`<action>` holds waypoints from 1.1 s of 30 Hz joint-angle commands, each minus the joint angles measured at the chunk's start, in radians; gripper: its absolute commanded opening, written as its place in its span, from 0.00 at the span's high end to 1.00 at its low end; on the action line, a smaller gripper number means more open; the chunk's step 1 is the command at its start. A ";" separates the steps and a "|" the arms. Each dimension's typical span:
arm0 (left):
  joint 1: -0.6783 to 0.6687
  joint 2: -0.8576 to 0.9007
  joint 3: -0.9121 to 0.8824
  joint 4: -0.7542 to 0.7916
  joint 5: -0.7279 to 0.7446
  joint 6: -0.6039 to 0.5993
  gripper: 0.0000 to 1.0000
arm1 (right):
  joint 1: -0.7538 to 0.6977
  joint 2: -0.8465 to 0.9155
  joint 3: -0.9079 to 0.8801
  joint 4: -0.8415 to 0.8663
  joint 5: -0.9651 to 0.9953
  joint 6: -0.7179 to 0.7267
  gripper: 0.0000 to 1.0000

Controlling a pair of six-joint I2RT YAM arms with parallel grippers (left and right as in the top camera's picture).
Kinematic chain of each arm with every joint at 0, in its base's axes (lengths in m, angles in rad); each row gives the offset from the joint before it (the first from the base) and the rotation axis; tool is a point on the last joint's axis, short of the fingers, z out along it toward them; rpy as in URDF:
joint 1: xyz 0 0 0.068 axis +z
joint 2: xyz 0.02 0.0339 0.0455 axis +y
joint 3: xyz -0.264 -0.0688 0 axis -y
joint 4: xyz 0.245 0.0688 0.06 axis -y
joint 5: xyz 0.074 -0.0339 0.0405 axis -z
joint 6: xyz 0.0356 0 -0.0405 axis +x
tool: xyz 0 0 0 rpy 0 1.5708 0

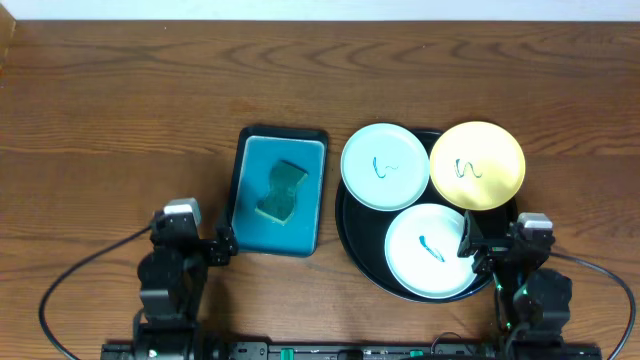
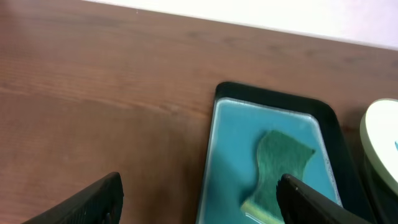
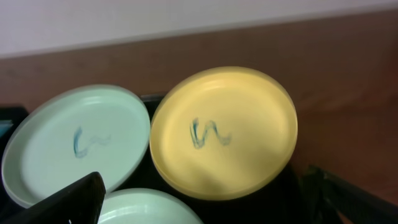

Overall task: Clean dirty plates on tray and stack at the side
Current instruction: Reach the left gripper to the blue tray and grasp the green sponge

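Three dirty plates lie on the round black tray (image 1: 350,235): a mint one (image 1: 385,166) at the back left, a yellow one (image 1: 477,166) at the back right, a pale one (image 1: 431,250) in front. Each carries a dark squiggle. My right gripper (image 1: 497,245) is open at the tray's near right edge, holding nothing. In the right wrist view the yellow plate (image 3: 224,130) and mint plate (image 3: 74,143) lie ahead, and the gripper (image 3: 205,205) spans the front plate (image 3: 149,211) and tray (image 3: 280,199). My left gripper (image 1: 192,235) stands open and empty, left of the trays.
A rectangular teal tray (image 1: 250,215) left of the black one holds a green sponge (image 1: 281,190). The left wrist view shows that tray (image 2: 236,143), the sponge (image 2: 280,165) by my right finger, and a plate's rim (image 2: 382,137). Bare wood tabletop (image 1: 110,130) surrounds both trays.
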 commanded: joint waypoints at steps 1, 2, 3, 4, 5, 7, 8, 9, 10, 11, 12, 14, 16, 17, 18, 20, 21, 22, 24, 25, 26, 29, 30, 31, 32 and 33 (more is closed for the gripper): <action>0.000 0.169 0.162 -0.092 0.000 -0.010 0.20 | 0.007 0.110 0.122 -0.058 0.002 0.034 0.01; 0.000 0.213 0.202 -0.124 0.008 -0.009 0.20 | 0.007 0.144 0.153 -0.083 0.002 0.034 0.01; 0.000 0.267 0.253 -0.164 0.026 -0.009 0.20 | 0.007 0.198 0.202 -0.125 0.002 0.034 0.01; 0.000 0.327 0.309 -0.207 0.050 -0.009 0.20 | 0.007 0.247 0.248 -0.162 0.000 0.045 0.01; 0.000 0.364 0.345 -0.235 0.064 -0.009 0.20 | 0.007 0.290 0.287 -0.195 -0.002 0.061 0.01; 0.000 0.437 0.420 -0.304 0.077 -0.009 0.20 | 0.007 0.374 0.362 -0.269 -0.013 0.086 0.01; 0.000 0.474 0.461 -0.343 0.085 -0.009 0.20 | 0.007 0.431 0.412 -0.319 -0.021 0.085 0.01; 0.000 0.526 0.520 -0.407 0.090 -0.010 0.20 | 0.007 0.480 0.452 -0.359 -0.025 0.084 0.01; 0.000 0.571 0.573 -0.474 0.090 -0.010 0.20 | 0.007 0.558 0.518 -0.426 -0.024 0.065 0.01; 0.000 0.618 0.632 -0.557 0.089 -0.010 0.20 | 0.007 0.616 0.570 -0.471 -0.024 0.046 0.01; 0.000 0.636 0.656 -0.592 0.089 -0.009 0.20 | 0.007 0.644 0.595 -0.491 -0.024 0.044 0.01; 0.000 0.664 0.688 -0.661 0.089 -0.010 0.20 | 0.007 0.700 0.645 -0.507 -0.042 0.048 0.01; 0.000 0.666 0.688 -0.684 0.092 -0.010 0.20 | 0.007 0.724 0.654 -0.511 -0.075 0.048 0.01; 0.000 0.666 0.688 -0.683 0.121 -0.010 0.20 | 0.007 0.734 0.654 -0.514 -0.084 0.048 0.01; 0.000 0.666 0.688 -0.678 0.128 -0.010 0.20 | 0.007 0.734 0.654 -0.514 -0.085 0.048 0.01; 0.000 0.666 0.688 -0.647 0.164 -0.010 0.20 | 0.007 0.734 0.654 -0.513 -0.110 0.048 0.01; 0.000 0.666 0.688 -0.610 0.177 -0.010 0.20 | 0.007 0.734 0.654 -0.499 -0.111 0.048 0.01; 0.000 0.666 0.688 -0.561 0.180 -0.009 0.20 | 0.007 0.734 0.654 -0.494 -0.111 0.048 0.01; 0.000 0.673 0.688 -0.445 0.179 -0.009 0.22 | 0.007 0.734 0.654 -0.491 -0.110 0.048 0.01; 0.000 0.681 0.688 -0.406 0.179 -0.009 0.23 | 0.007 0.734 0.654 -0.491 -0.111 0.048 0.01; 0.000 0.695 0.688 -0.373 0.178 -0.009 0.24 | 0.007 0.734 0.654 -0.491 -0.110 0.048 0.01; -0.016 0.763 0.688 -0.312 0.174 -0.003 0.24 | 0.007 0.734 0.654 -0.491 -0.111 0.048 0.01; -0.028 0.789 0.688 -0.300 0.174 0.009 0.25 | 0.007 0.734 0.654 -0.491 -0.111 0.048 0.01; -0.046 0.818 0.688 -0.289 0.174 0.031 0.25 | 0.007 0.734 0.654 -0.491 -0.110 0.048 0.01; -0.065 0.842 0.688 -0.280 0.173 0.055 0.26 | 0.007 0.734 0.654 -0.491 -0.111 0.048 0.01; -0.101 0.885 0.688 -0.273 0.145 0.084 0.27 | 0.007 0.734 0.654 -0.491 -0.110 0.048 0.01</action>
